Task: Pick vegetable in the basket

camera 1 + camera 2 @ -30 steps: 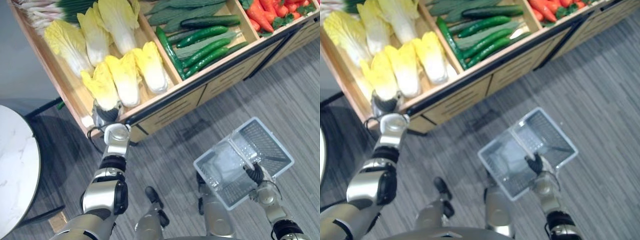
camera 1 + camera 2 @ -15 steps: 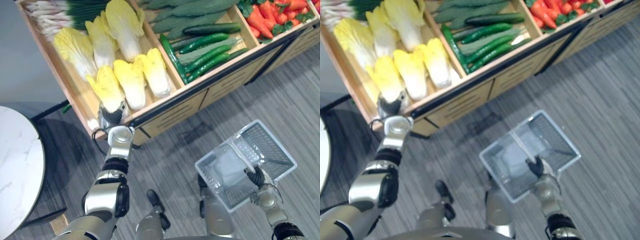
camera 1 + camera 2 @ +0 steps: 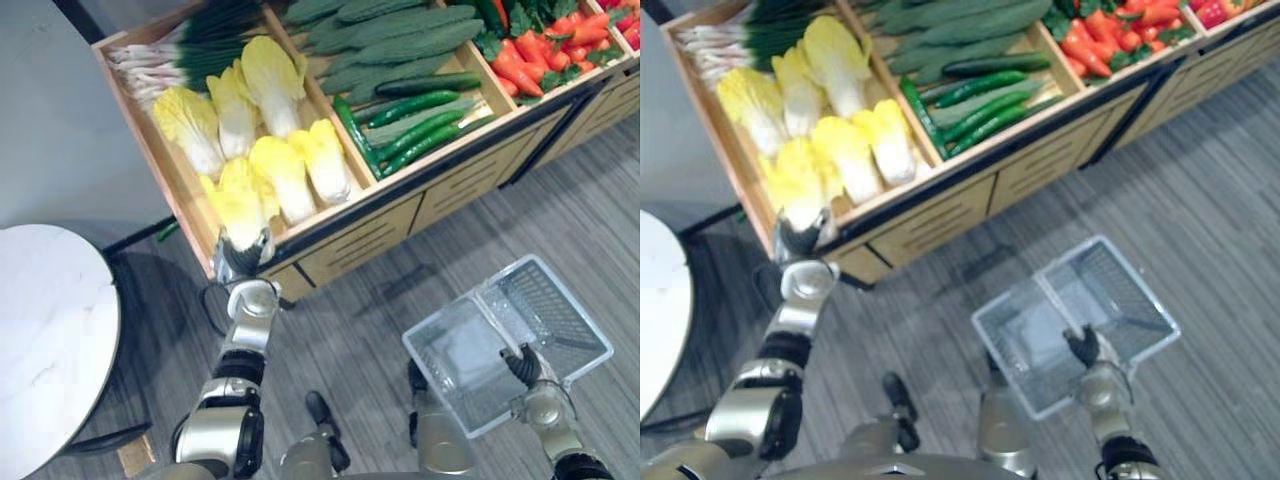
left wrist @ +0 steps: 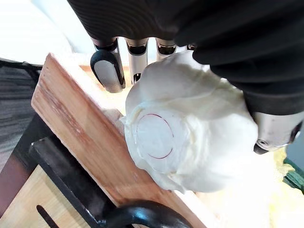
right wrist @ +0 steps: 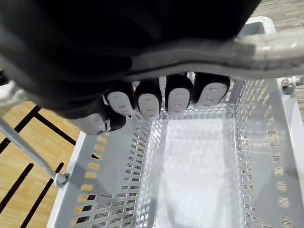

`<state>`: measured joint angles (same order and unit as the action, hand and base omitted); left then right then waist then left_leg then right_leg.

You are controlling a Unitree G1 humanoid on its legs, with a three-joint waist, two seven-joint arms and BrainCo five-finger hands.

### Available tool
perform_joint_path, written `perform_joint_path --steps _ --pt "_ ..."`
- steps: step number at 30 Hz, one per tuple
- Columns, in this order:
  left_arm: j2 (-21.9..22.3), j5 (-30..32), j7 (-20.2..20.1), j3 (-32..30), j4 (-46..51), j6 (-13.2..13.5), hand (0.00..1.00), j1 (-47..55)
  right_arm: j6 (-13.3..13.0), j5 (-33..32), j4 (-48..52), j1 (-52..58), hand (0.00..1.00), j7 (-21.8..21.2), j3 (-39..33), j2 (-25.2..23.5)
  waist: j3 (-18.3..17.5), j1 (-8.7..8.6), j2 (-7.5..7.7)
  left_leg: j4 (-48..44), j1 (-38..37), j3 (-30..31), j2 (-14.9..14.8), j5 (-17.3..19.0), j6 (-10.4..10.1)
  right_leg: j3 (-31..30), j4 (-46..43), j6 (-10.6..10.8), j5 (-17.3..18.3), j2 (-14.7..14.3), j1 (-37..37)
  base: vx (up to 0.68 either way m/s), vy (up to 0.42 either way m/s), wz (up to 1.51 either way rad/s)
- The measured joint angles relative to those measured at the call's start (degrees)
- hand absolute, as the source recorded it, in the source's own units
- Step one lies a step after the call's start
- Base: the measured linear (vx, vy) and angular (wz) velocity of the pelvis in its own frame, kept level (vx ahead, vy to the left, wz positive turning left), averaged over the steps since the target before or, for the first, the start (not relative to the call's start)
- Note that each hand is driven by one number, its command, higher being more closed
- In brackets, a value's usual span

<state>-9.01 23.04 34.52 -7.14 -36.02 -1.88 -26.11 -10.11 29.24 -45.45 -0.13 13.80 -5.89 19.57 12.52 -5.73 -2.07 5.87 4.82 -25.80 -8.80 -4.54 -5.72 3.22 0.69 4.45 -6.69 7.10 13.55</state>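
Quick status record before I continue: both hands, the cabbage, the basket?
left robot hand: shut on the white base of a napa cabbage
napa cabbage: base at the front rim of the wooden crate
right robot hand: shut on the clear handle
basket: empty, hanging from its handle
progress: cabbage grasped, not yet in the basket

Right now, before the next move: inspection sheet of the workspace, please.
surface: wooden stand, compartments full of produce
job's things: napa cabbage in the left hand, base over the stand's front rim; basket empty, held above the floor
clutter: other cabbages, cucumbers, carrots, green onions
hands: left hand curled round the napa cabbage; right hand curled round the basket's handle
cables: black ones looping at the robot's wrists
surroundings: grey plank floor, round white table
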Motion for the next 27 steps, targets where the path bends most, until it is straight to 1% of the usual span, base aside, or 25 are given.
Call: perform_joint_path --steps 4,6,8,10,12,17,19,20,22,23,24,25,27 --pt "-0.3 1.2 0.0 0.0 4.8 0.0 1.00 1.3 0.2 0.1 -0.2 0.5 1.00 -0.1 -0.7 0.0 0.0 1.25 0.00 0.0 0.0 0.1 0.0 -0.1 0.0 0.1 0.1 -0.1 0.0 0.0 0.0 0.00 -0.005 0.02" --pt "-0.3 2.9 0.0 -0.1 6.7 0.0 1.00 1.9 0.2 0.1 -0.3 0.4 1.00 -0.2 -0.8 0.0 0.0 1.27 0.00 0.0 -0.1 0.5 0.0 -0.2 0.1 0.5 0.1 -0.1 0.0 0.0 -0.4 0.01 -0.009 0.09" --pt "-0.3 3.1 0.0 -0.1 8.9 0.0 1.00 2.5 0.2 0.1 -0.4 0.6 1.00 -0.4 -0.8 0.0 -0.1 1.17 0.04 0.0 -0.1 1.3 0.0 -0.3 0.1 1.1 0.2 -0.1 0.0 0.0 -1.0 0.03 -0.007 0.15" --pt "-0.3 3.1 0.0 -0.3 11.9 0.0 1.00 3.5 0.2 0.1 -0.5 0.8 1.00 -0.5 -0.9 -0.1 -0.6 1.27 0.21 0.0 0.0 1.4 -0.1 -0.3 0.0 1.0 0.3 -0.1 0.0 0.0 -1.0 0.05 -0.007 0.07" --pt "-0.4 5.0 0.1 -0.8 15.5 -0.1 1.00 4.9 0.2 0.1 -0.5 1.3 1.00 -0.6 -0.9 -0.1 -1.6 1.35 0.21 0.1 -0.1 1.5 -0.2 -0.3 -0.1 1.0 0.5 -0.1 0.0 0.0 -1.2 0.06 -0.004 0.02" --pt "-0.4 6.2 0.0 -0.9 21.5 -0.2 1.00 5.9 0.2 0.1 -0.5 2.0 1.00 -0.8 -1.0 -0.2 -3.3 1.26 0.27 0.1 -0.5 1.7 -0.7 -0.3 -0.1 1.2 0.6 -0.1 0.0 -0.2 -1.9 0.02 -0.008 0.01" --pt "-1.0 7.7 -0.5 1.1 26.5 0.0 1.00 7.7 0.2 -0.1 -0.2 2.6 1.00 -2.0 -1.2 -0.2 -5.0 1.33 0.32 0.1 -0.6 1.8 -0.9 -0.4 -0.2 1.1 0.6 -0.1 0.0 -0.5 -2.0 0.00 0.000 0.00" --pt "-1.4 8.0 -0.9 1.9 27.5 0.1 1.00 8.0 0.2 -0.1 0.0 2.6 1.00 -2.3 -1.2 -0.1 -5.1 1.34 0.32 0.1 -0.8 1.8 -1.0 -0.4 -0.2 1.0 0.6 -0.1 0.0 -0.5 -2.1 0.00 0.000 0.00" --pt "-2.9 9.3 -2.7 4.6 29.5 1.6 1.00 8.9 0.2 -0.6 1.3 2.8 1.00 -3.6 -1.1 0.4 -5.3 1.35 0.30 0.1 -1.6 1.7 -1.2 -0.3 -0.4 0.9 0.6 -0.1 0.0 -0.7 -2.9 -0.02 -0.006 -0.02" --pt "-3.5 9.3 -4.5 6.1 31.1 3.0 1.00 9.9 0.2 -1.1 2.5 2.9 1.00 -5.0 -1.0 1.1 -5.8 1.28 0.35 0.1 -1.6 1.6 -1.2 -0.1 -0.6 0.8 0.6 -0.1 0.0 -0.7 -2.9 -0.03 -0.007 -0.08" --pt "-3.9 9.1 -6.2 7.7 32.6 4.5 1.00 10.8 0.2 -1.8 3.6 2.9 1.00 -6.3 -0.9 2.1 -5.9 1.35 0.44 0.1 -1.9 1.2 -1.2 -0.1 -0.7 0.4 0.6 0.2 0.2 -0.8 -2.9 -0.03 -0.006 -0.11" --pt "-4.1 9.1 -6.9 8.5 33.2 5.0 1.00 11.2 0.2 -2.5 4.5 2.8 1.00 -7.0 -0.9 2.7 -6.0 1.38 0.43 0.1 -2.0 1.1 -1.2 -0.1 -0.8 0.2 0.6 0.3 0.2 -0.8 -2.9 -0.04 -0.007 -0.14" --pt "-4.8 7.7 -9.4 11.3 35.4 6.9 1.00 12.9 0.2 -3.5 6.3 1.8 1.00 -8.7 -0.6 5.6 -6.1 1.44 0.64 0.1 -2.6 -0.3 -1.0 -0.2 -0.8 -1.1 1.2 0.9 -0.2 -0.8 -2.9 -0.05 -0.003 -0.26"
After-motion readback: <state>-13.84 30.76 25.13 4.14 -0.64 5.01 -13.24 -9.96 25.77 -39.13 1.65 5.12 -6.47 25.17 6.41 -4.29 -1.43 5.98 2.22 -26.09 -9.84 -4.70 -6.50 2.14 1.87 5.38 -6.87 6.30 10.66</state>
